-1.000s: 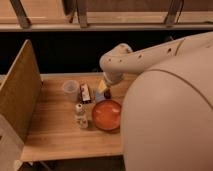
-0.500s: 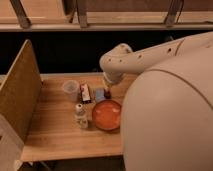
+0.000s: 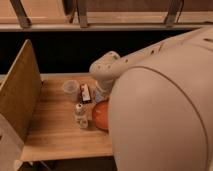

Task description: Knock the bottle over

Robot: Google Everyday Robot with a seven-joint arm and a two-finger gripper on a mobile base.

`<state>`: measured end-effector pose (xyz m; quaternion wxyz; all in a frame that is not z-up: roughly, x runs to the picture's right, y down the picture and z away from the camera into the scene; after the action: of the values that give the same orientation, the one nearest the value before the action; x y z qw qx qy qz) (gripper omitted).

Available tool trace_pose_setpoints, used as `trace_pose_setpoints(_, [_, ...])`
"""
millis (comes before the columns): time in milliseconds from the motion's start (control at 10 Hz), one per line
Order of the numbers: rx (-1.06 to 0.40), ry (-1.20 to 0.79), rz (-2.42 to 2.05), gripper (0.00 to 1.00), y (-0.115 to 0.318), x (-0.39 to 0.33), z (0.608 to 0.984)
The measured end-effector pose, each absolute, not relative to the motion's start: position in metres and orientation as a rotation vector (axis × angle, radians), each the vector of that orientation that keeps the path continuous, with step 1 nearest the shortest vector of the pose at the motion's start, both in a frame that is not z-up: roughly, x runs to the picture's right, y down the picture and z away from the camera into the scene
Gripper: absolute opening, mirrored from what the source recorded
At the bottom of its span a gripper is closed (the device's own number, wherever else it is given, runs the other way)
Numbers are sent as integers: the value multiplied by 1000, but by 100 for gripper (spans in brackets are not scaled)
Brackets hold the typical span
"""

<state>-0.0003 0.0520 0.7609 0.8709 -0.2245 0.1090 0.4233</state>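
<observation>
The bottle (image 3: 80,116) stands upright on the wooden table (image 3: 55,132); it is small and pale, with a white cap and a light label. An orange bowl (image 3: 101,115) sits just to its right, partly hidden by my white arm. My gripper (image 3: 99,94) hangs down behind the bowl, to the right of and behind the bottle, beside a small dark red-and-white box (image 3: 85,93). It is not touching the bottle.
A clear plastic cup (image 3: 70,90) stands left of the box. A tall wooden panel (image 3: 20,92) walls the table's left side. My large white arm (image 3: 165,100) fills the right half of the view. A dark gap and a rail lie behind the table.
My arm has shifted left and lower in the view and now covers the right part of the orange bowl. The bottle, cup and box have not moved.
</observation>
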Motion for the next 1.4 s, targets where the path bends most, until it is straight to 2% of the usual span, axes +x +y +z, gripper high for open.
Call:
trace_pose_setpoints(700, [-665,295,746,0,153,-46,731])
trace_pose_setpoints(1100, [-667,295,737,0,154,-46,732])
trace_pose_setpoints(1400, [-751,303,617,0,180,-85,737])
